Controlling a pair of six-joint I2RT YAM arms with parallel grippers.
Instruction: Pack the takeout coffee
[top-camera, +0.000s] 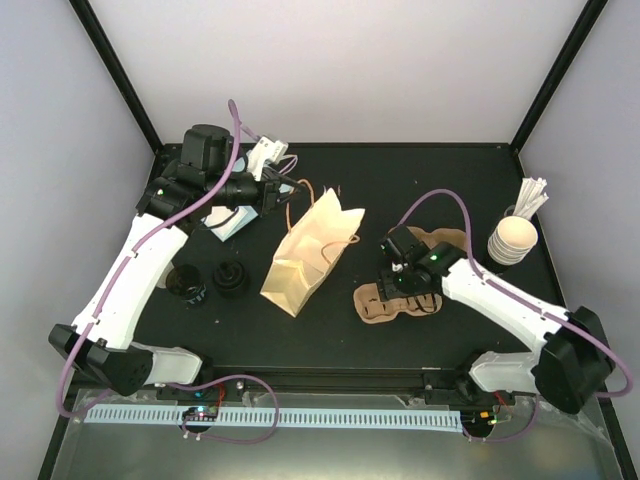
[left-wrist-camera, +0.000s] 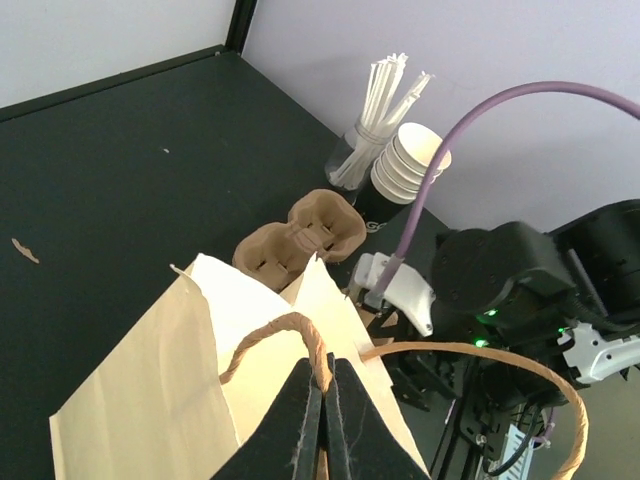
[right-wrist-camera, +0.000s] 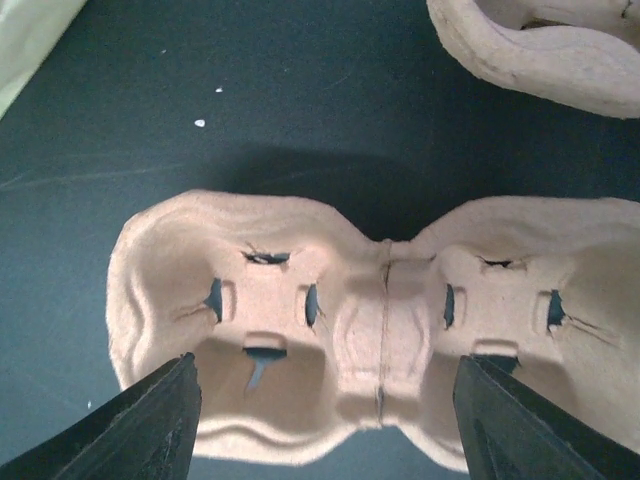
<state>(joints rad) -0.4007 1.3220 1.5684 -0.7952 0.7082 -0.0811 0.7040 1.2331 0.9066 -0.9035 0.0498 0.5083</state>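
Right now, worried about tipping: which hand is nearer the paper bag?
Left. The left hand is shut on the handle of the paper bag; the right hand hangs open above a pulp carrier, apart from the bag.

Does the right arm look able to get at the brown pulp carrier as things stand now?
Probably yes. The fingers of the right arm stand open just above the pulp carrier, and nothing lies between them and it.

The carrier is partly hidden beneath the right tool and cut off at the wrist view's edge.
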